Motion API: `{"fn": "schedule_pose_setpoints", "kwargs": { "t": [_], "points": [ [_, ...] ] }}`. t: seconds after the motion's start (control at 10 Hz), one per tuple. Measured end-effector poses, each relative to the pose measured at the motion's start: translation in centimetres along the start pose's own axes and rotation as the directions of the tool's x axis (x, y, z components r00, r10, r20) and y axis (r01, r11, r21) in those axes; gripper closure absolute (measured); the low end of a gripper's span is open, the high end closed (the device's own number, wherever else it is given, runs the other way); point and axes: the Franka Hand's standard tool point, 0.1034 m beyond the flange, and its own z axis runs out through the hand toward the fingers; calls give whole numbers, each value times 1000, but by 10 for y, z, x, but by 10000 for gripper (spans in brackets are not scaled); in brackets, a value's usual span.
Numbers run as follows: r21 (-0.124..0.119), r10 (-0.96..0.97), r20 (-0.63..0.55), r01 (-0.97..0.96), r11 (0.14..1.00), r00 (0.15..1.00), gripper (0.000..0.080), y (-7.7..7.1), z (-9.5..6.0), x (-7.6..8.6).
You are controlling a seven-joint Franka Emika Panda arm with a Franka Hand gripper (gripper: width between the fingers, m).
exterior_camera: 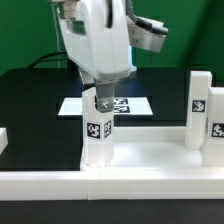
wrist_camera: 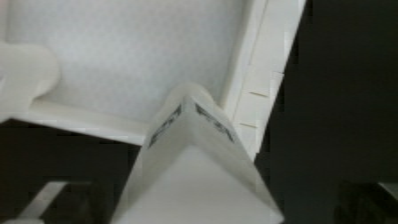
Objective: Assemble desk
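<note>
The desk's white slab (exterior_camera: 150, 152) lies flat, and in the wrist view its raised rim (wrist_camera: 267, 60) shows. One white square leg (exterior_camera: 97, 138) with a black-and-white tag stands upright on the slab toward the exterior view's left. My gripper (exterior_camera: 100, 104) hangs straight over that leg's top, its jaws either side of it. In the wrist view the leg (wrist_camera: 196, 160) rises between the jaws with dark gaps on both sides, so the gripper is open. Two more tagged legs (exterior_camera: 200, 108) (exterior_camera: 215, 132) stand upright at the exterior view's right.
The marker board (exterior_camera: 105, 105) lies on the black table behind the slab. A long low white rail (exterior_camera: 100, 185) runs along the front. A small white block (exterior_camera: 3, 140) sits at the exterior view's left edge. A round white shape (wrist_camera: 25, 78) shows on the slab.
</note>
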Motion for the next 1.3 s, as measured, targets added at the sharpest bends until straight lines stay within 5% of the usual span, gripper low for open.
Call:
{"fn": "schedule_pose_setpoints", "kwargs": {
  "t": [0.2,0.5,0.7,1.1,1.3],
  "points": [
    [1,-240,-5,240,971,971,151,1,3,0],
    [5,-267,-15,267,964,964,159,0,2,2],
    [5,-253,-15,253,967,967,513,1,2,2],
    [7,140,-12,-140,990,990,509,4,2,6],
    [4,471,19,-471,882,882,509,7,2,5]
  ]
}}
